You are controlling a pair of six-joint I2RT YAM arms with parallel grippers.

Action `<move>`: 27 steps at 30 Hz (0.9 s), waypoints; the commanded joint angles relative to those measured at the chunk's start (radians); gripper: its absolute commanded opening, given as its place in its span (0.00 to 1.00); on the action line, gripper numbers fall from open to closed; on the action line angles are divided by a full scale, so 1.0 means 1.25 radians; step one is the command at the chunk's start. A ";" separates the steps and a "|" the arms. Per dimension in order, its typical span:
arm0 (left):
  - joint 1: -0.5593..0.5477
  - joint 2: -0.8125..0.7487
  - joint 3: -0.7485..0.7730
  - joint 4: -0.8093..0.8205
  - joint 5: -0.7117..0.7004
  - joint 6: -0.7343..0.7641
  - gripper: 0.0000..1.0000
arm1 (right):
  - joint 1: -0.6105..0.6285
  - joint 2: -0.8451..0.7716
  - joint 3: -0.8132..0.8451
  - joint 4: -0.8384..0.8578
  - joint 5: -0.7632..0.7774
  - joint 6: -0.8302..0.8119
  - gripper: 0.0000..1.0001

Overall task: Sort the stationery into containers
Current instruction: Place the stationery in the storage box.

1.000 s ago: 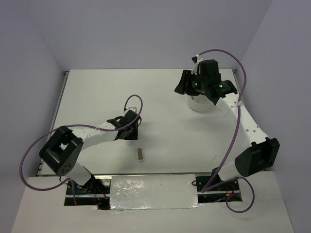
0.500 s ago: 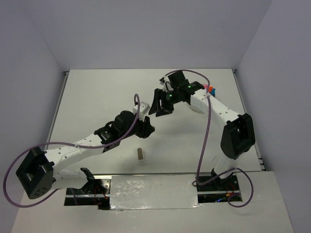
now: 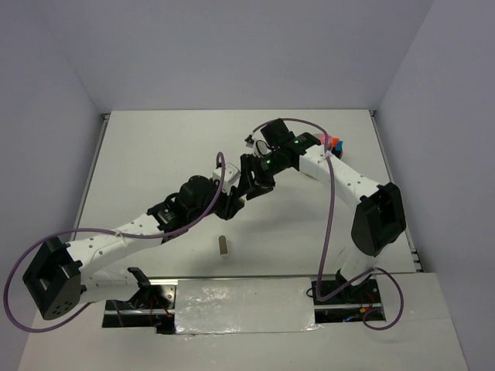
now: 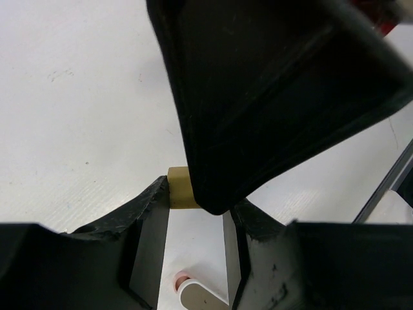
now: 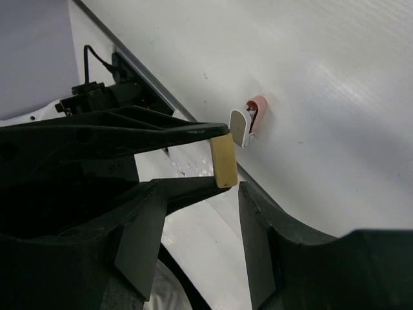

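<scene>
My left gripper (image 3: 234,203) is shut on a small tan block (image 5: 224,161), pinching it by its ends above the table's middle. The block also shows in the left wrist view (image 4: 180,188), half hidden by a right finger. My right gripper (image 3: 250,185) is open, and its fingertips (image 5: 248,194) flank the block just short of it. A small white-and-pink tube (image 3: 223,246) lies on the table below; it shows in both wrist views (image 5: 245,123) (image 4: 193,294). Orange and blue marker caps (image 3: 335,143) stick up behind the right arm. The white dish is mostly hidden there.
The white table (image 3: 155,154) is boxed in by grey walls on three sides. A foil-covered strip (image 3: 240,305) runs along the near edge between the arm bases. The two arms meet over the table's middle, their fingers close together.
The right gripper left the dish and swung left and nearer, closing in on the left gripper. The left gripper rose from the table with the tan block and moved right.
</scene>
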 commanded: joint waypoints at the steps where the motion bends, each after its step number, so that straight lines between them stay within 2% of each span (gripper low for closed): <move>1: 0.000 -0.026 0.039 0.037 0.013 0.032 0.00 | 0.012 -0.015 -0.012 -0.022 -0.008 -0.030 0.55; 8: -0.002 -0.034 0.044 0.050 0.051 0.019 0.00 | 0.023 -0.007 -0.006 0.017 -0.015 -0.007 0.54; 11: 0.000 -0.040 0.044 0.052 0.045 0.014 0.00 | 0.028 0.005 0.004 0.012 -0.017 -0.009 0.50; 12: 0.000 -0.042 0.041 0.053 0.042 0.012 0.00 | 0.030 0.008 0.003 0.012 -0.017 -0.009 0.42; 16: 0.000 -0.053 0.041 0.050 0.023 0.014 0.03 | 0.039 0.010 -0.002 0.009 -0.028 -0.014 0.26; 17: -0.002 -0.053 0.041 0.050 0.020 0.016 0.05 | 0.039 0.010 -0.001 0.006 -0.032 -0.018 0.19; 20: 0.000 -0.054 0.043 0.043 0.004 0.014 0.14 | 0.042 0.010 0.003 0.000 -0.041 -0.024 0.08; 23: 0.000 -0.055 0.044 0.043 0.002 0.012 0.31 | 0.042 0.002 0.004 0.013 -0.059 -0.019 0.00; 24: 0.000 -0.054 0.044 0.042 -0.026 0.010 0.50 | 0.042 -0.002 0.003 0.021 -0.063 -0.016 0.00; 26: -0.002 -0.053 0.045 0.039 -0.037 0.005 0.72 | 0.042 -0.013 0.003 0.040 -0.059 -0.008 0.00; 27: -0.002 -0.053 0.047 0.034 -0.043 0.001 0.88 | 0.040 -0.015 0.005 0.047 -0.057 -0.003 0.00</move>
